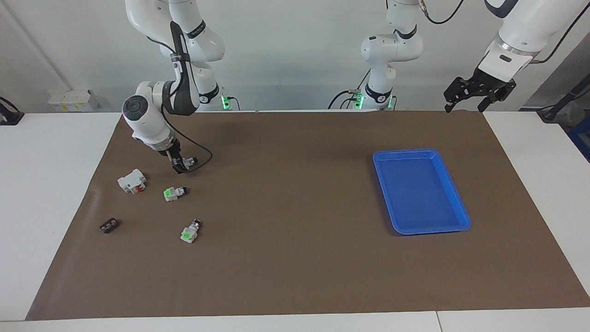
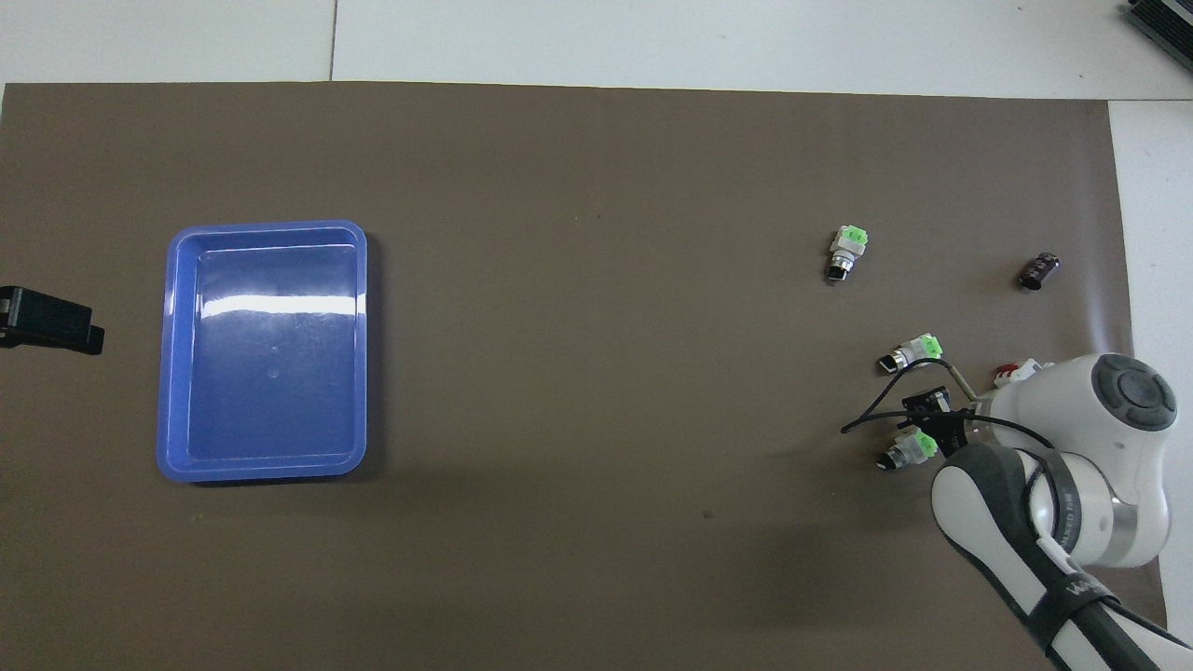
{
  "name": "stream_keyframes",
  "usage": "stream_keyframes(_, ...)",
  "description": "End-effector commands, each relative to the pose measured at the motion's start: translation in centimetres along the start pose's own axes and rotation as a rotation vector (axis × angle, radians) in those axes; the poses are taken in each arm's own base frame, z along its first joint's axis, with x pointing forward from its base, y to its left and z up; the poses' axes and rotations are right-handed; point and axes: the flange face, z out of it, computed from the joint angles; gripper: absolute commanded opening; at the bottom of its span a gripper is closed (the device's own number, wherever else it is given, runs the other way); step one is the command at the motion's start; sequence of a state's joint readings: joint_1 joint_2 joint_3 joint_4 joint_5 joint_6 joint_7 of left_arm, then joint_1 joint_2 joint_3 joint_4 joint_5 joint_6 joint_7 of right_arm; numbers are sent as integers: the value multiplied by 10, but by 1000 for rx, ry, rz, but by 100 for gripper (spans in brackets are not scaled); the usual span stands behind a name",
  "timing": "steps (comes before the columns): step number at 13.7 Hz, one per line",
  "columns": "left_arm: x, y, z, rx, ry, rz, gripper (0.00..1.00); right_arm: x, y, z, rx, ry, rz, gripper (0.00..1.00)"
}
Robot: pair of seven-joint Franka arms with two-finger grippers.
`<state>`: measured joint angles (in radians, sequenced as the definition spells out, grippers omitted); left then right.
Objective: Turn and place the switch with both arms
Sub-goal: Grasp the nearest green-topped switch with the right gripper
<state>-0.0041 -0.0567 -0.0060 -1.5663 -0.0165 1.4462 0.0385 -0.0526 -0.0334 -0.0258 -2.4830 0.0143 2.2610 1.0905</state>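
Three small switches with green faces and black knobs lie at the right arm's end of the brown mat. The switch (image 1: pixel 188 161) (image 2: pixel 907 450) nearest the robots has my right gripper (image 1: pixel 179 166) (image 2: pixel 925 421) lowered onto its green end, which hides that face in the facing view. The other two switches (image 1: pixel 174 193) (image 1: pixel 189 232) lie farther from the robots. My left gripper (image 1: pixel 463 107) (image 2: pixel 56 321) hangs open and high over the tray's end of the mat, midway between its long edges, and waits.
A blue tray (image 1: pixel 405 151) (image 2: pixel 173 354) lies toward the left arm's end. A white block with a red part (image 1: pixel 132 180) (image 2: pixel 1021 373) and a small flat black piece (image 1: pixel 109 225) (image 2: pixel 1038 270) lie near the switches.
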Motion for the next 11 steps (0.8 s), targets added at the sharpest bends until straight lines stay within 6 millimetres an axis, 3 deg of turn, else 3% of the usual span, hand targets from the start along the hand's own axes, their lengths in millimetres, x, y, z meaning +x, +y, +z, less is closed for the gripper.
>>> stream_keyframes(1,-10,-2,0,-6,-4,-11,100,-2,-1,2,15,-5,-11,13)
stream_keyframes(2,-10,-2,0,-6,-4,-11,100,-4,-2,1,9,-7,-17,0)
stream_keyframes(3,-10,-2,0,-6,-4,-11,100,-13,-7,2,9,-15,-28,0)
stream_keyframes(5,-10,-2,0,-6,-5,-11,100,-11,-17,-7,27,-89,51,0)
stream_keyframes(7,-10,-2,0,-6,-4,-11,100,-7,-25,-29,10,-172,91,0)
stream_keyframes(11,-10,-2,0,-6,-4,-11,100,-31,-46,-94,41,-382,177,0)
